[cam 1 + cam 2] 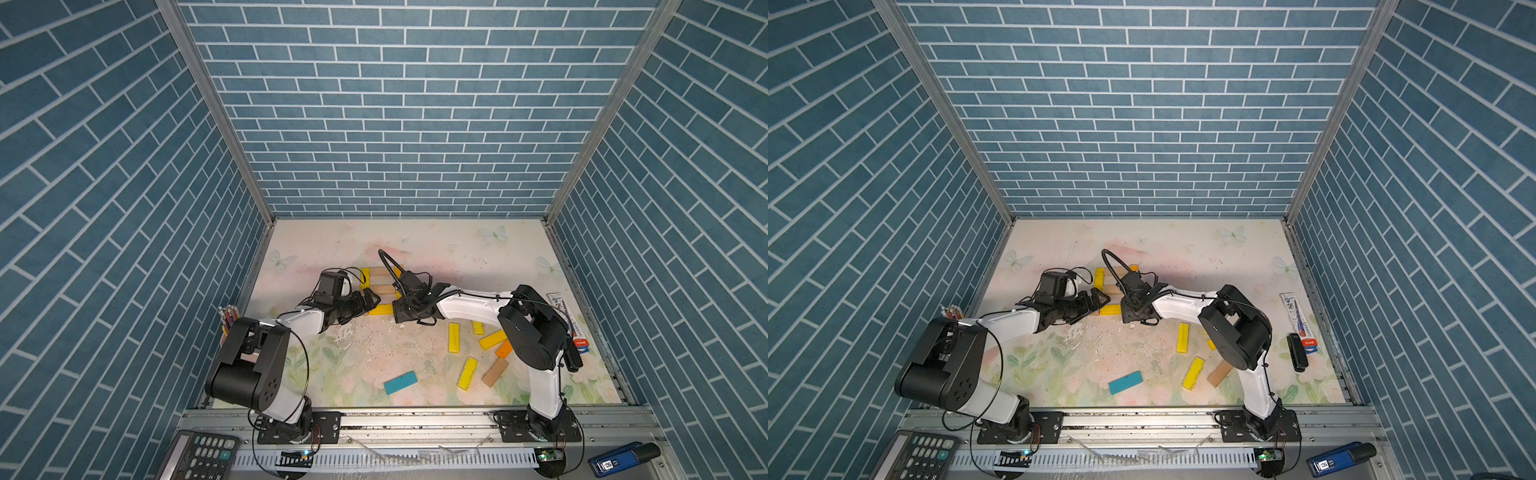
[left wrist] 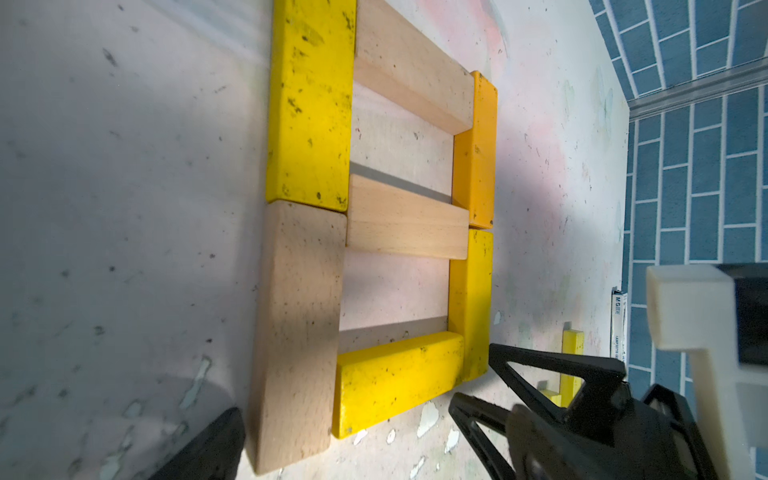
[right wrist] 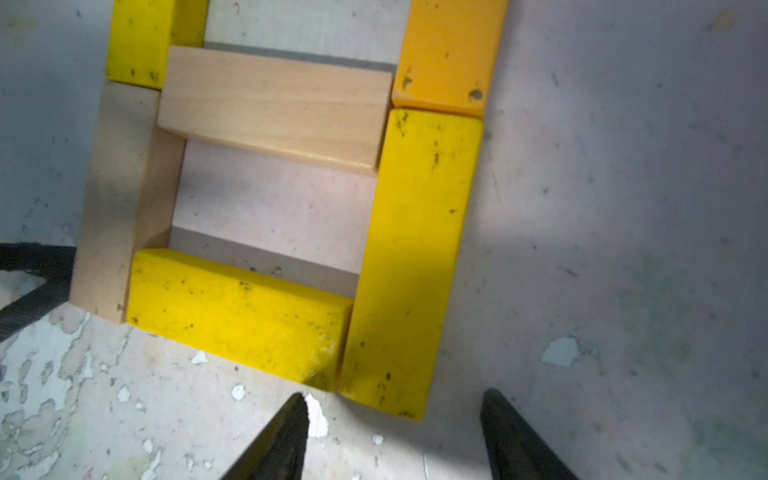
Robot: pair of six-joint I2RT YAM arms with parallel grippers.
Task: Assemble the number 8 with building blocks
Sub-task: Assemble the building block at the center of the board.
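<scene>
Right gripper [image 3: 395, 395] and left gripper [image 1: 369, 301]: jaws apart, empty. A sideways brush against the near-right flat yellow wooden plank [image 3: 411, 249] would skew the eight.

My two arms' glossy white link shells [image 1: 303, 320], bulky matte-black joint housings [image 1: 536, 336], thin black looping cables [image 1: 388, 270], bolted black base plates [image 1: 324, 432].

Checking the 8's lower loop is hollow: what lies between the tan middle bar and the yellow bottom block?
Bare tabletop only, between tan middle bar and yellow bottom block; the right wrist view shows it.
</scene>
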